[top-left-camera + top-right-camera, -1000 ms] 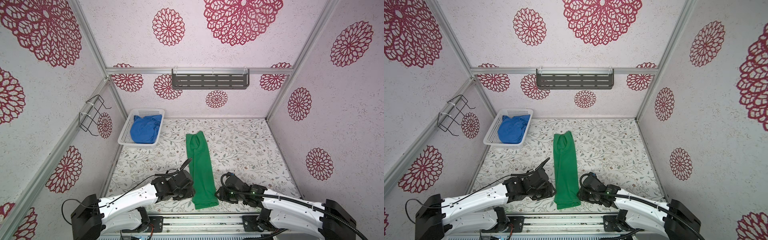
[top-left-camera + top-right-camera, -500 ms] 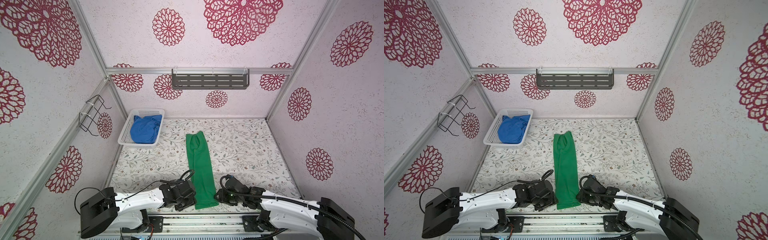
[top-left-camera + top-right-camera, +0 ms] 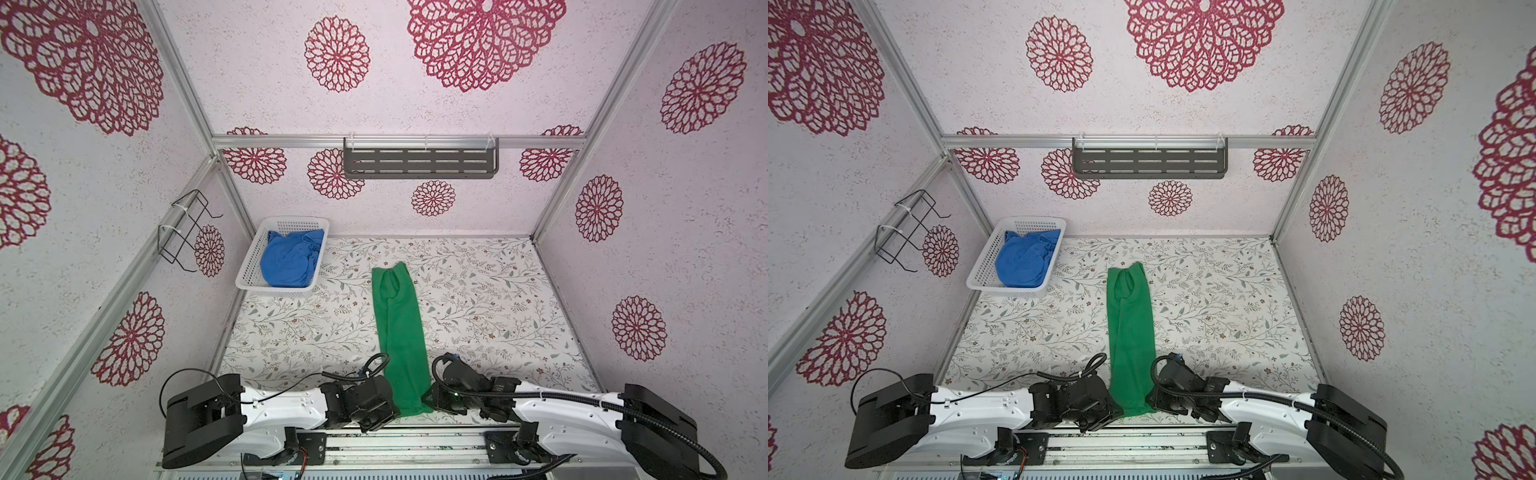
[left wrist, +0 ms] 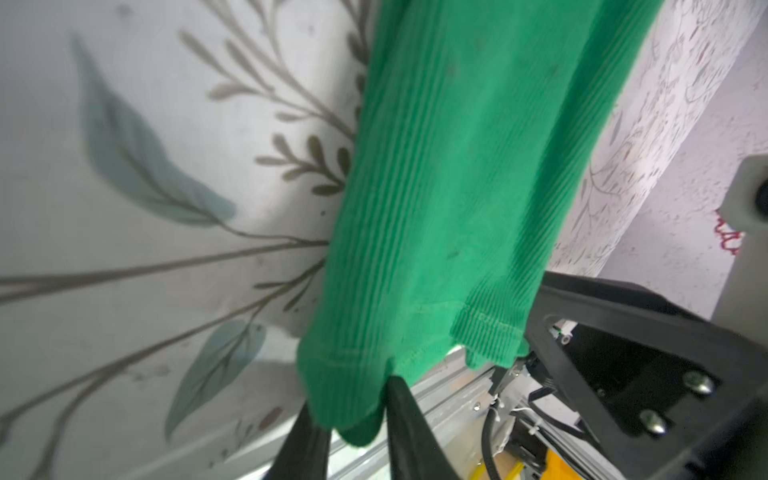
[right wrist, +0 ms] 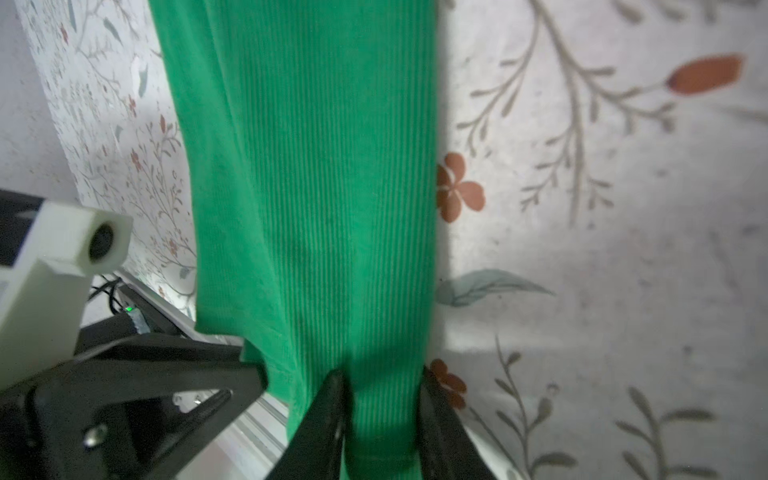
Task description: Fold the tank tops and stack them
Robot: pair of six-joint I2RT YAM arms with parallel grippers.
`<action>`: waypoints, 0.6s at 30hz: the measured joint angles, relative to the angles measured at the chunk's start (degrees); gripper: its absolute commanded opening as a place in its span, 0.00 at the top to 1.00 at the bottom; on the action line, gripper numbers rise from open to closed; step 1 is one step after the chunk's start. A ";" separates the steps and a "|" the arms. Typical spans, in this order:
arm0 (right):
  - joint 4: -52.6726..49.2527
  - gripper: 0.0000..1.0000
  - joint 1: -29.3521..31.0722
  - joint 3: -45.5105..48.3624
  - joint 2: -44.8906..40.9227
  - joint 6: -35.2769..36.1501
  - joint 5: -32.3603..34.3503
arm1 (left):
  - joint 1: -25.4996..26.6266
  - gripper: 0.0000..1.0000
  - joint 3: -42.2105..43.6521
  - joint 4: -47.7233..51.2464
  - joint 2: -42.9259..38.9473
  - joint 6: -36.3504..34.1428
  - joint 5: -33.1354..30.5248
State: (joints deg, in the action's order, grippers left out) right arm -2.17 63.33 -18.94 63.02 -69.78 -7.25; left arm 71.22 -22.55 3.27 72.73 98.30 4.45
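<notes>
The green tank top (image 3: 401, 332) (image 3: 1129, 332) lies on the floral table as a long narrow strip, with its hem at the front edge. My left gripper (image 3: 392, 409) (image 4: 349, 399) is closing on the hem's left corner, and ribbed green fabric (image 4: 457, 187) bunches between its fingers. My right gripper (image 3: 428, 401) (image 5: 380, 374) is closing on the hem's right corner, its jaws around the green cloth (image 5: 311, 187). The blue tank top (image 3: 291, 262) (image 3: 1023, 262) sits crumpled in the white basket (image 3: 251, 259) at the back left.
A grey slotted shelf (image 3: 419, 162) hangs on the back wall and a black wire rack (image 3: 187, 228) on the left wall. A metal rail (image 3: 415, 436) runs along the table's front edge, just under the hem. Walls enclose the table on three sides.
Both grippers have come back to the front edge and are closing on the green top's hem corners. The hem end now sits between their fingers.
</notes>
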 measured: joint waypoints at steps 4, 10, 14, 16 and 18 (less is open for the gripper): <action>-1.95 0.90 0.70 -1.18 -0.13 -0.42 0.81 | 0.00 1.00 -1.20 5.33 -3.82 -0.24 -1.84; -7.02 1.00 2.49 -6.23 -1.36 -0.17 2.21 | -0.11 1.00 -4.61 13.77 -13.20 -0.61 -5.27; -11.72 1.00 2.45 -11.89 -1.99 1.33 3.61 | -2.99 1.00 -7.58 19.32 -17.16 -3.17 -5.77; -13.44 1.00 1.86 -14.36 -2.12 2.69 4.35 | -5.97 1.00 -9.79 22.34 -17.75 -5.55 -5.42; -14.88 1.00 0.72 -16.35 -2.16 4.28 4.98 | -9.51 1.00 -11.89 24.76 -17.97 -8.63 -4.85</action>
State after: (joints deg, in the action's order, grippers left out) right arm -17.06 64.05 -35.29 60.86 -65.49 -2.26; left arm 61.71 -34.44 28.03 54.76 89.67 -0.40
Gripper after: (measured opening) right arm 0.066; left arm 0.046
